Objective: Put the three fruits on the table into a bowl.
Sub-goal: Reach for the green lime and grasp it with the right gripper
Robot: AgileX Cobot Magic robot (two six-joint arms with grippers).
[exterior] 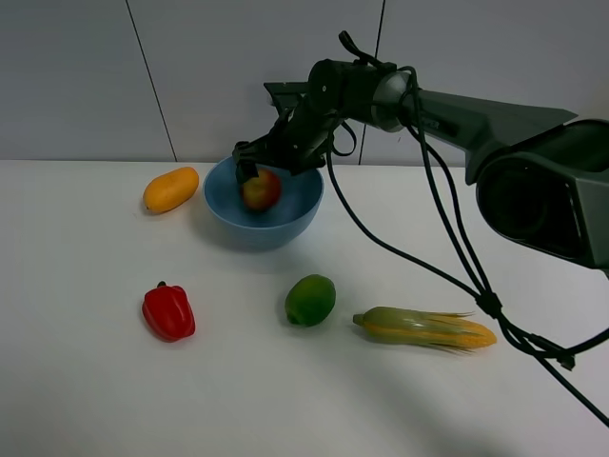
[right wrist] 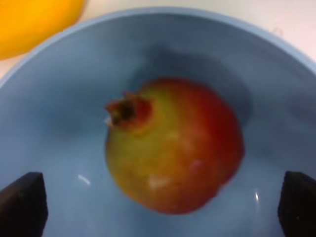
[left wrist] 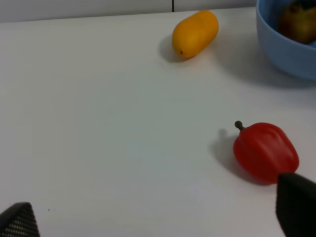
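Left gripper (left wrist: 158, 217) is being held open high over the table (exterior: 76, 381), fingers wide apart with nothing between them; it is being shown in its wrist view only. The mango (exterior: 171, 188) is being left on the table at far left, just beside the bowl (exterior: 285, 228) but not inside it. The pepper (exterior: 168, 312) is being seen nearer the camera, well apart from the mango, stem pointing away; in the left wrist view one fingertip (left wrist: 296, 205) is being overlapped with its edge, but is not touching it. The pomegranate (exterior: 262, 190) is being shown resting inside the bowl, crown tilted to one side. Right gripper (right wrist: 160, 205) is being held over the bowl from the right arm, fingers spread wide on either side of the pomegranate and not touching it in the wrist view. The lime (exterior: 310, 299) is being left on the table in front of the bowl, apart from it. The corn (exterior: 428, 328) is being seen lying on its side to the right of the lime, near it but not touching.
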